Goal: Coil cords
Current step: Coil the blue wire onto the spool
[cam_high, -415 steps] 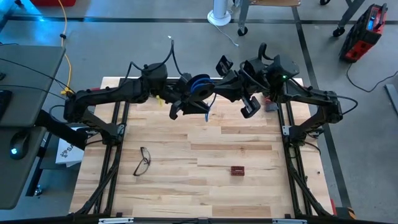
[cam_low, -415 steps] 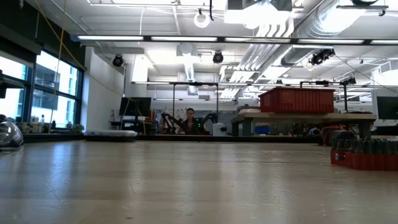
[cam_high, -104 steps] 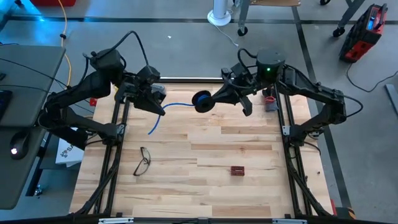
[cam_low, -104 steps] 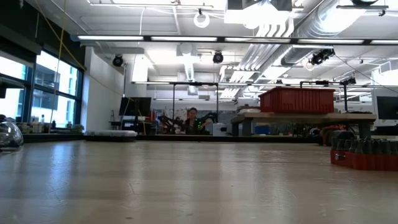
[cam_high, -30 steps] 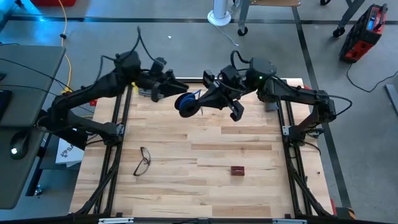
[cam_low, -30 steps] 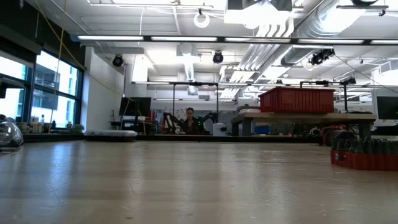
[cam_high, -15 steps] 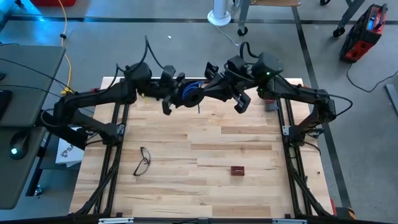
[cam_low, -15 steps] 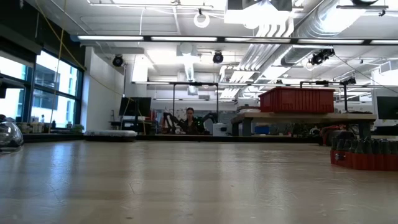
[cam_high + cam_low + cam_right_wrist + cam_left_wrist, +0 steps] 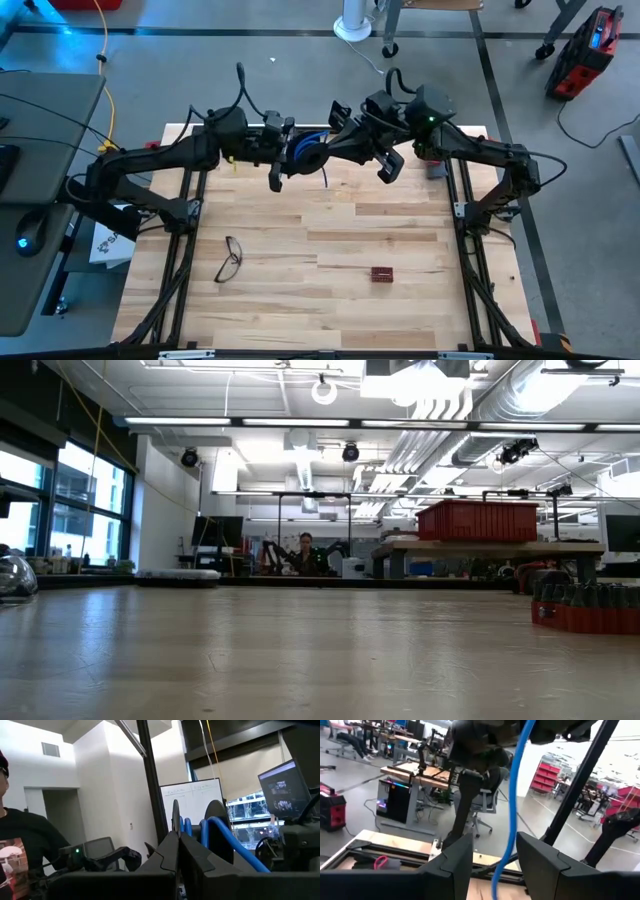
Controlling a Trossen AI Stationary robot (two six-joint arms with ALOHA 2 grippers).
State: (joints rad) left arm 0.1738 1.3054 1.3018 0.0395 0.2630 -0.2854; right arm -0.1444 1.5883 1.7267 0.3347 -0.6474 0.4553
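Above the far edge of the pale wooden slatted table, the two dark grippers meet at the small black spool of blue cable. The right gripper has its fingers pressed together, clamped on the spool, which is held in the air. The left gripper has its fingers apart, a blue strand running between them; contact cannot be told. No writing is readable.

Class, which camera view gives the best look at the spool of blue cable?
The high view: the spool of blue cable shows whole, held above the table between the left gripper and right gripper. The right wrist view shows only its loops edge-on, the left wrist view a single strand, the low view nothing.
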